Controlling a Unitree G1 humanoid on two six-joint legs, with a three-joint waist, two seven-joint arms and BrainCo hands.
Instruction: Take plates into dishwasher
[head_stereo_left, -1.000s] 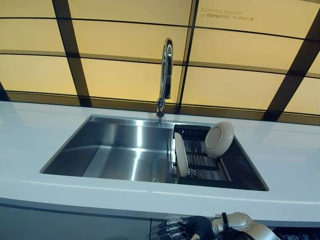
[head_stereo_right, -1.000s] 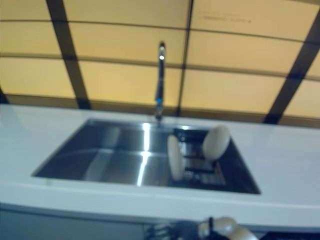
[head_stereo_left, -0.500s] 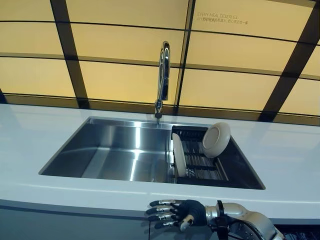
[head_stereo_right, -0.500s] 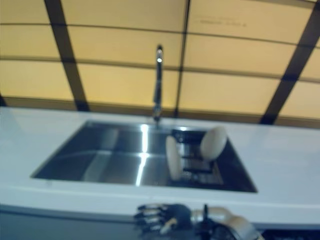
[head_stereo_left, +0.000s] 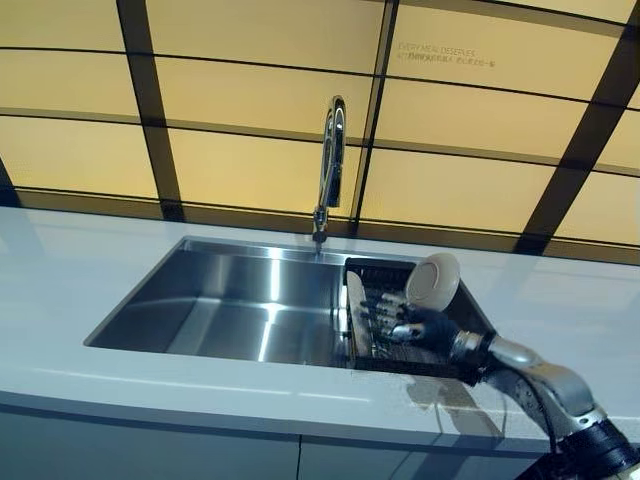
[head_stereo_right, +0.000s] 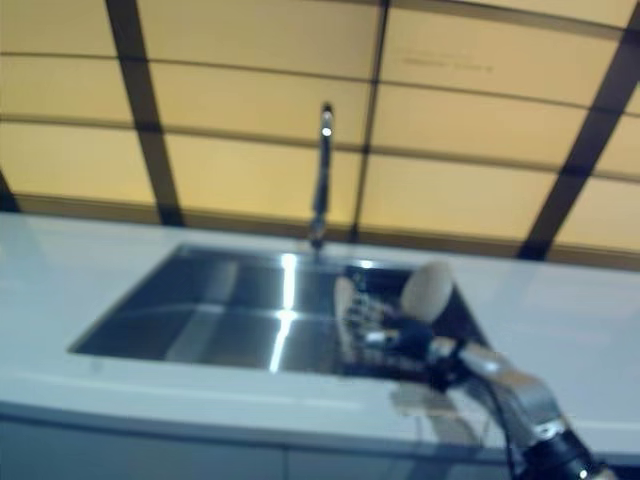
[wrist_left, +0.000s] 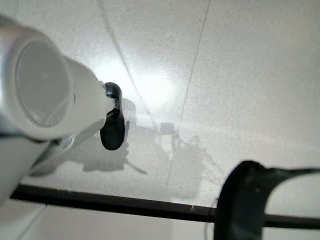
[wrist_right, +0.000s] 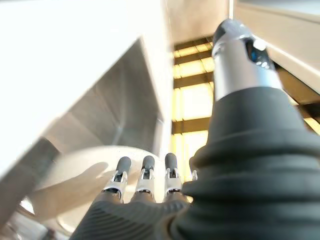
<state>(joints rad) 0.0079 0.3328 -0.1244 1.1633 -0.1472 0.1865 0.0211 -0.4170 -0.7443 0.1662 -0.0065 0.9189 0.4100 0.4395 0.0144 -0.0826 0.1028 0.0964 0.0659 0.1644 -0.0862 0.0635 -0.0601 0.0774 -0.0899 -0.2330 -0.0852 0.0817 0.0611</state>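
Note:
Two white plates stand in a black dish rack (head_stereo_left: 384, 274) in the right part of a steel sink (head_stereo_left: 230, 300). One plate (head_stereo_left: 354, 312) stands on edge at the rack's left side. The other plate (head_stereo_left: 433, 281) leans face-out at the back right. My right hand (head_stereo_left: 425, 328) reaches over the counter's front edge above the rack, open, its straight fingers (wrist_right: 145, 172) pointing at the on-edge plate (wrist_right: 75, 182) and close to it; contact cannot be told. It holds nothing. My left hand shows only in its wrist view.
A tall chrome faucet (head_stereo_left: 331, 160) rises behind the sink's middle. White counter (head_stereo_left: 60, 270) runs on both sides of the sink and along its front. A wall of yellow panels with dark strips stands behind. The left wrist view shows pale floor and part of my left hand.
My right hand has risen from below the counter's front edge, gone over the counter and now hangs above the rack by the on-edge plate. The plates have not moved.

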